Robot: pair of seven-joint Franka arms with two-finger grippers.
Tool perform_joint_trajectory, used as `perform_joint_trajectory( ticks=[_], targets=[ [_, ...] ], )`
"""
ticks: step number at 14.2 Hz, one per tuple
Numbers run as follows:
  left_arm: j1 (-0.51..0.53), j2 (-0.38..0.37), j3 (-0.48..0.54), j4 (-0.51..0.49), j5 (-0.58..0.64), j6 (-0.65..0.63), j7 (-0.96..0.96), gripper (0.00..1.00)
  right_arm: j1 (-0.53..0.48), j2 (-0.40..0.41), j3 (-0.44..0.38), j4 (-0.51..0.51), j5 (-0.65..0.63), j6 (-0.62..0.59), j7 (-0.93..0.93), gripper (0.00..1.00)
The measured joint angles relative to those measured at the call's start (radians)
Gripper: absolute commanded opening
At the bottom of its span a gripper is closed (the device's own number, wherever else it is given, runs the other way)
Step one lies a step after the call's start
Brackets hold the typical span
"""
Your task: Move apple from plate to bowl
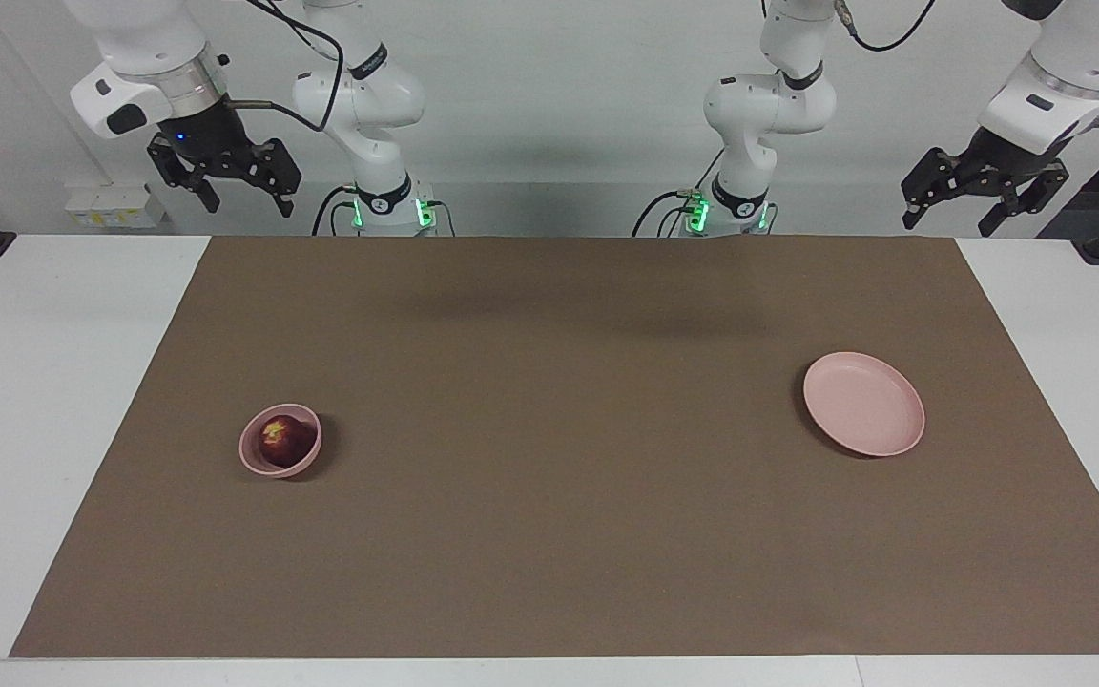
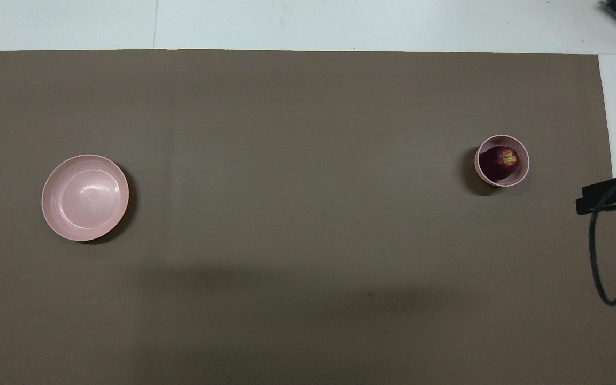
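Note:
The dark red apple (image 1: 283, 439) with a yellow patch lies in the small deep pink bowl (image 1: 256, 457) toward the right arm's end of the table; the overhead view shows the apple (image 2: 499, 161) and the bowl (image 2: 522, 174) too. The wide flat pink plate (image 1: 863, 403) lies bare toward the left arm's end and shows in the overhead view (image 2: 84, 197). My right gripper (image 1: 237, 196) is open and empty, raised high over the table's edge near its base. My left gripper (image 1: 958, 216) is open and empty, raised over the left arm's end.
A brown mat (image 1: 569, 477) covers most of the white table (image 1: 53, 382). The right arm's black cable (image 2: 602, 267) hangs over the mat's edge in the overhead view.

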Motion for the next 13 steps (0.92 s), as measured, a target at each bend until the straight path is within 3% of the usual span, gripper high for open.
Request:
perform_joint_trajectory(
  ticks=[13],
  targets=[
    [0.000,0.000,0.000,0.000,0.000,-0.001,0.000,1.00,0.001,0.037,-0.001,0.076,0.000,-0.013,-0.013,1.00]
  ],
)
